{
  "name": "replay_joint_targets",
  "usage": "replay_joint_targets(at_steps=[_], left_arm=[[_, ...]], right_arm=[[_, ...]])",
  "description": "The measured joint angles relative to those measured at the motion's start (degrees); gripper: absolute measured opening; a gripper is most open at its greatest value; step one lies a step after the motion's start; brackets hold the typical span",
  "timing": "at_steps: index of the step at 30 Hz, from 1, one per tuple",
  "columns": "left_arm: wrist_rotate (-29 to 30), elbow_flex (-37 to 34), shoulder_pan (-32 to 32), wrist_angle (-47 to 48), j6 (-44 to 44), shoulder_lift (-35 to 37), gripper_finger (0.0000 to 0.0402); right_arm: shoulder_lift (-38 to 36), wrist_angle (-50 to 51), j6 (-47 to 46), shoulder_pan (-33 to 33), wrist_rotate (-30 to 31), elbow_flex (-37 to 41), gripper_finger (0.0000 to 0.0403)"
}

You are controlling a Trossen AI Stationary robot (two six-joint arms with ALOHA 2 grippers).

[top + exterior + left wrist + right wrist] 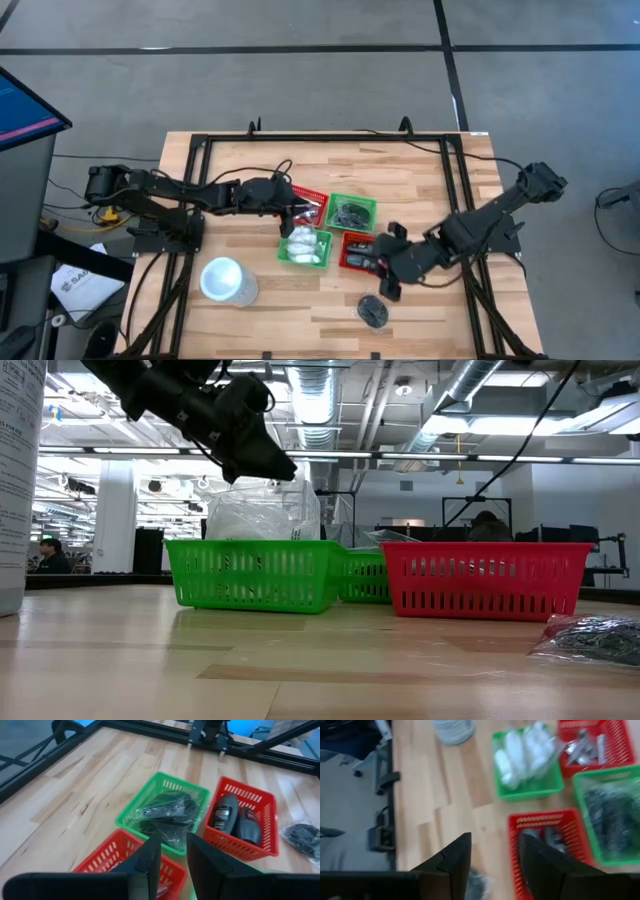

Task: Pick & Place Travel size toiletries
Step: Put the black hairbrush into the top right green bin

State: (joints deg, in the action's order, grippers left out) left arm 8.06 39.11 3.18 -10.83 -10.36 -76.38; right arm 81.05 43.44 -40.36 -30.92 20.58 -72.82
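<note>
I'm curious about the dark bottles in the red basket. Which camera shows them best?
The left wrist view: the dark bottles lie side by side in the red basket, labels facing up. The high view shows only dark shapes. The right wrist view catches them blurred. The low view sees only the basket's wall.

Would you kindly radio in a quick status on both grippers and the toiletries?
Left gripper open, empty, over the baskets. Right gripper open, empty, near the loose black bundle on the table. Nothing in the way.

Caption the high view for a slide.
Four baskets mid-table hold sorted toiletries; one black bundle lies loose near the right gripper.
</note>
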Motion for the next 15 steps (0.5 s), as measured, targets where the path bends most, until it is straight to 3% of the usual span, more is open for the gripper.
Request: replay_joint_targets(at_steps=[11, 15], left_arm=[[0.0, 0.0, -2.5, -0.7, 0.0, 0.0, 0.0085], [0.0, 0.0, -2.9, -1.1, 0.0, 0.0, 0.0085]], right_arm=[[9.7, -0.1, -7.0, -9.1, -0.1, 0.0, 0.0157], [14.0, 0.1, -8.9, -10.9, -2.7, 0.0, 0.0154]])
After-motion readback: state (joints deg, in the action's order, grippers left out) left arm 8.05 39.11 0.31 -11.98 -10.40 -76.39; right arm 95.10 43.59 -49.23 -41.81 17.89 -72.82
